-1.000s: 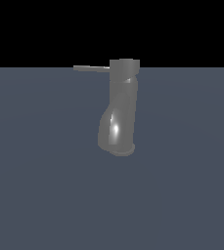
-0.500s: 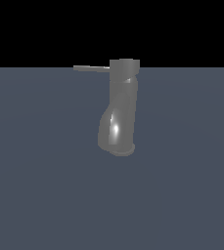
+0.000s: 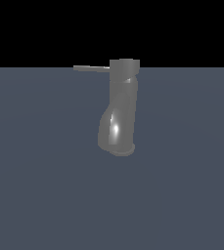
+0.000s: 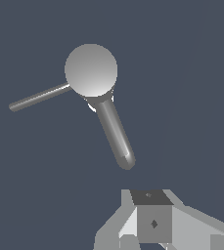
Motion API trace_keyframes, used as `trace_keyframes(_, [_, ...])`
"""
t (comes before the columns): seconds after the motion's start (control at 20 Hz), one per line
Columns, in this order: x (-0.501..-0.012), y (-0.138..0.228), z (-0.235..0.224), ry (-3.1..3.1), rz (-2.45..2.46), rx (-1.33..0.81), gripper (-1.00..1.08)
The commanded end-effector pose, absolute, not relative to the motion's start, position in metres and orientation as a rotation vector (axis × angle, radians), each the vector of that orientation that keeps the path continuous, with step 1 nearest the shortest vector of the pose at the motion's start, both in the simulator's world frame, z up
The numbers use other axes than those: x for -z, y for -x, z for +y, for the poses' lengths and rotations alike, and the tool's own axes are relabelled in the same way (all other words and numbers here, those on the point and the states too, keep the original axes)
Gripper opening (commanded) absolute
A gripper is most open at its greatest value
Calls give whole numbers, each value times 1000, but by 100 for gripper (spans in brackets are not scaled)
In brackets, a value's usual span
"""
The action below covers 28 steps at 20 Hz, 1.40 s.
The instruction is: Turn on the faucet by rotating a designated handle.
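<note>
Flat slate-blue floor (image 3: pixel 40 195) under black backdrop. Exterior view: upright glossy grey faucet (image 3: pixel 118 112), bulging base, no arm. Wrist view only: round cap from above, spout, white-grey gripper (image 4: pixel 152 222) apart from faucet, jaw state impossible to tell. Thin flat handle (image 4: pixel 39 97), (image 3: pixel 91 68) jutting sideways from cap, untouched, beyond the gripper.

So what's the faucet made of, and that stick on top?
The faucet looks like polished grey metal: a bright streak of light shines on its curved base, as it would on something smooth and glossy. The handle looks like the same grey metal, with a pale glint along it in the wrist view. It's a simulator's render, so metal is only a guess.
</note>
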<state>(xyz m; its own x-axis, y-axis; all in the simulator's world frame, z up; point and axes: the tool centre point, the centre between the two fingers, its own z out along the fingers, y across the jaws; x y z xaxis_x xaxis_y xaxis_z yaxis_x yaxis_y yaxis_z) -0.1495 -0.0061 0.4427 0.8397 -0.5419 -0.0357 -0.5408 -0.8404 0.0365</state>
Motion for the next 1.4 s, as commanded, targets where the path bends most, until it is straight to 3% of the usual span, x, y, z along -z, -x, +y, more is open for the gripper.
trace_keyframes(0.0, [-438,138,-3,-2960,-965,63,-100])
trace_keyframes(1.35, [-371,28,37,-2539,-1800,7,-100])
